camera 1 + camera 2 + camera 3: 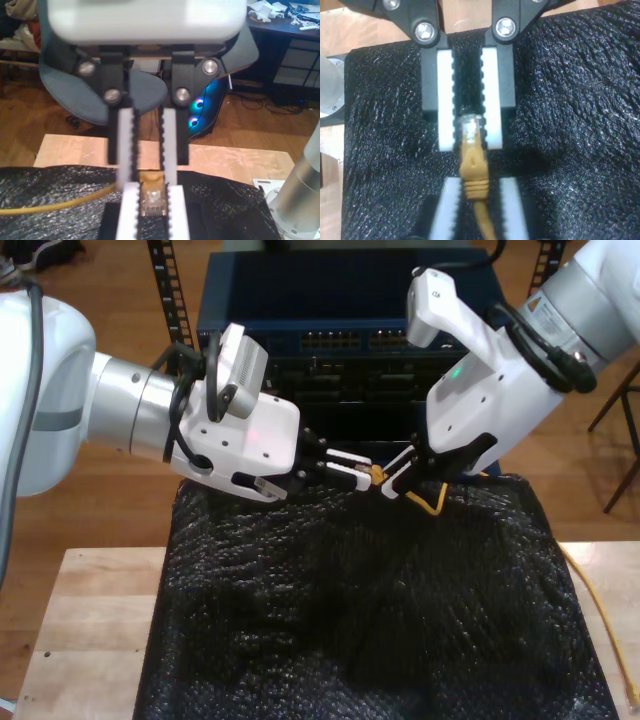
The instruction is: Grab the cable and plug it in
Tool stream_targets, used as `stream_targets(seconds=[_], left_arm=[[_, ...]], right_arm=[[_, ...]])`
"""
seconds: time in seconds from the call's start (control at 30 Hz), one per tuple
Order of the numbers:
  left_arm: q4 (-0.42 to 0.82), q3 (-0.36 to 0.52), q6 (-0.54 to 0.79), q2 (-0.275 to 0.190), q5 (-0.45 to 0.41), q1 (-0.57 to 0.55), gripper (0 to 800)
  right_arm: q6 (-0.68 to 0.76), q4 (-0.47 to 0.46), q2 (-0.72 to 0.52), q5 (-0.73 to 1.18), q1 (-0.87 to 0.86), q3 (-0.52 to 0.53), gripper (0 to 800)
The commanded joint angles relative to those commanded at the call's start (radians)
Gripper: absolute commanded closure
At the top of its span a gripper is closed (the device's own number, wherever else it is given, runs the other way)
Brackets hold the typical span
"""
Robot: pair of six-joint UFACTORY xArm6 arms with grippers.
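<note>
My first claw (400, 480) is squeezed shut on the yellow end of the cable (472, 165) and holds it up over the black mat (350, 620). The clear plug (470, 131) sits between the nearly closed fingers of my second claw (468, 142). I cannot tell if they pinch it. The rest of the cable hangs down to the exterior view's right.

This looks like a room in a home or small office used as a robot workshop. The floor (120, 300) is of wood boards. A blue office chair (75, 90) stands behind the light wooden desk (80, 630), which carries a black cover (350, 610). A dark rack (340, 330) holds network switches with many ports. A computer with coloured lights (197, 112) stands beside a dark shelf (295, 65) with small white parts on top.
</note>
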Motion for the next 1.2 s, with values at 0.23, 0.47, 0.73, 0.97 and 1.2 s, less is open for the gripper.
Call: stream_targets(seconds=[0.23,0.47,0.73,0.97,1.2], left_arm=[[-0.008,0.009,0.002,0.012,0.012,0.026,794],[-0.021,0.002,-0.014,0.063,0.094,0.048,794],[-0.043,0.0,-0.158,0.138,0.27,0.104,795],[-0.046,-0.003,-0.175,0.183,0.373,0.199,795],[-0.043,0.0,-0.218,0.207,0.471,0.209,794]], right_arm=[[-0.095,-0.005,-0.029,0.0,-0.005,0.0,3],[-0.212,-0.009,-0.137,-0.072,-0.008,0.037,1],[-0.302,-0.003,-0.215,-0.112,-0.009,0.084,1],[-0.339,0.0,-0.321,-0.146,-0.003,0.114,1],[-0.384,0.002,-0.42,-0.245,0.037,0.199,2]])
